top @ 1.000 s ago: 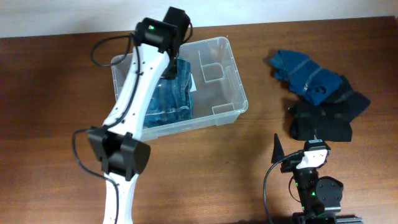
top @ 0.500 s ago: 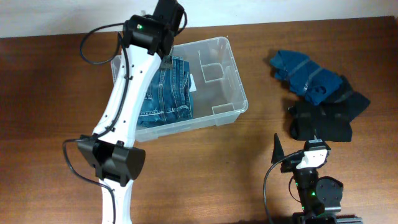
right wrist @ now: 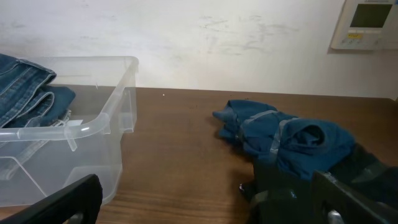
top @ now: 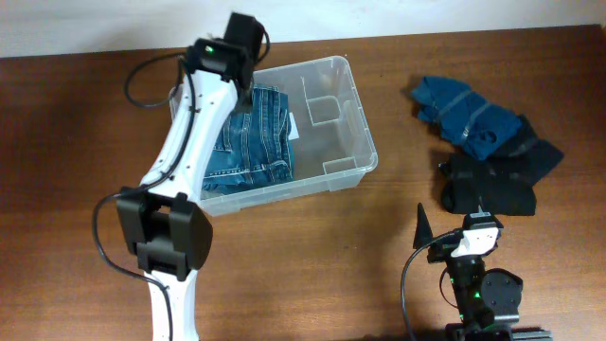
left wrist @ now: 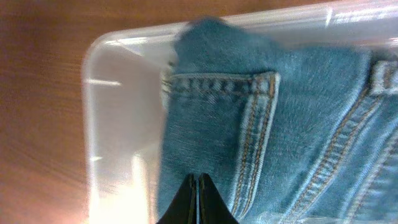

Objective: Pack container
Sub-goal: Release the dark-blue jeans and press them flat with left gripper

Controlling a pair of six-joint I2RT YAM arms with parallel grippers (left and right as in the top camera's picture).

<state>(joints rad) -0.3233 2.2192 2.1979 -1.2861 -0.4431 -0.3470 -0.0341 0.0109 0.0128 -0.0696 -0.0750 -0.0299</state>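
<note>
Above the bin (top: 363, 118), your left wrist camera shows the left gripper (left wrist: 198, 198) pinched shut over jeans (left wrist: 280, 124), a detail overhead hides; the right gripper (right wrist: 205, 194) gapes wide near clothes (right wrist: 280, 140).

Jeans (top: 256, 142) in left part of container (top: 365, 128); right of it on table (top: 76, 123), rear garment (top: 462, 109) touching front garment (top: 492, 182).
</note>
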